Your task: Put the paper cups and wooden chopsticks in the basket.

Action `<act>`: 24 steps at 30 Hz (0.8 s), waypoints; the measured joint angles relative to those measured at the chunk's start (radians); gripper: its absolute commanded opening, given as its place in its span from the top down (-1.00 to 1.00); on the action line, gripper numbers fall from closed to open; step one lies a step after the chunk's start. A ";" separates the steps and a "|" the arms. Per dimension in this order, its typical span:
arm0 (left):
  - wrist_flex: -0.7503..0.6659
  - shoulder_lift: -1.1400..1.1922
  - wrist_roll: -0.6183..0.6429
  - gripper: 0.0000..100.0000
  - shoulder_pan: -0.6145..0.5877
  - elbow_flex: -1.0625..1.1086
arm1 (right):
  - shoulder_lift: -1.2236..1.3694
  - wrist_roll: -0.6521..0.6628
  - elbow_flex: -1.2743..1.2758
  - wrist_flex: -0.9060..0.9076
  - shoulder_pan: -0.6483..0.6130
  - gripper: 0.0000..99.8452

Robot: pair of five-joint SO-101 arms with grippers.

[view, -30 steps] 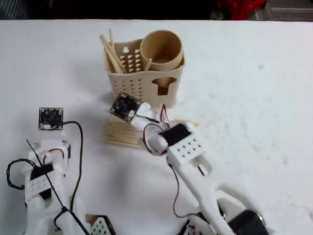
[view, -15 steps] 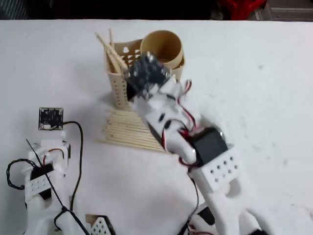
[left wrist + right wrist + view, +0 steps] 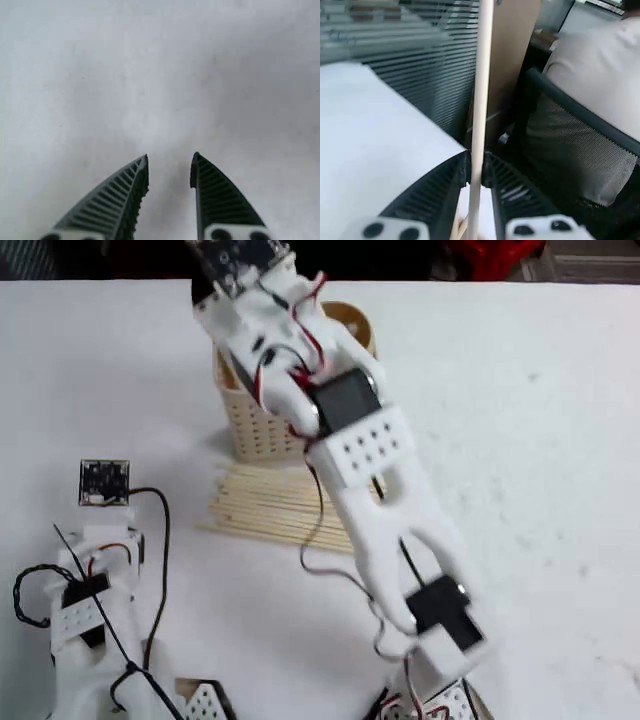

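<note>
Right hand (image 3: 476, 161): fingers clamped on one wooden chopstick (image 3: 481, 85), the stick upright between them. The right arm stretches over the basket (image 3: 252, 420), which stands near the middle of the counter's (image 3: 540, 440) far edge. A paper cup (image 3: 357, 322) sits in the basket, only its rim showing past the arm. Loose chopsticks (image 3: 262, 505) lie in a flat pile just beside the basket, on its near side. Left hand (image 3: 169, 172): fingers apart, over bare counter by the near left corner.

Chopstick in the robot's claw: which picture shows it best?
The right wrist view: the chopstick runs long and close, pinched in the right gripper. In the high view that arm hangs over the basket, hiding it. The left wrist view faces the white table.
</note>
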 measured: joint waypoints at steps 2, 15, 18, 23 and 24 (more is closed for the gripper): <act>0.000 0.000 0.000 0.69 0.000 0.000 | 0.078 0.000 -0.097 -0.009 0.008 0.97; 0.000 0.000 0.000 0.69 0.000 0.000 | 0.169 -0.157 -0.078 -0.084 0.018 0.97; 0.000 0.000 0.000 0.69 0.000 0.000 | 0.124 -0.169 0.083 -0.192 0.025 0.97; 0.000 0.000 0.000 0.69 0.000 0.000 | -0.021 -0.169 0.428 -0.410 0.031 0.97; 0.000 0.000 0.000 0.69 0.000 0.000 | -0.051 -0.169 0.493 -0.437 0.032 0.96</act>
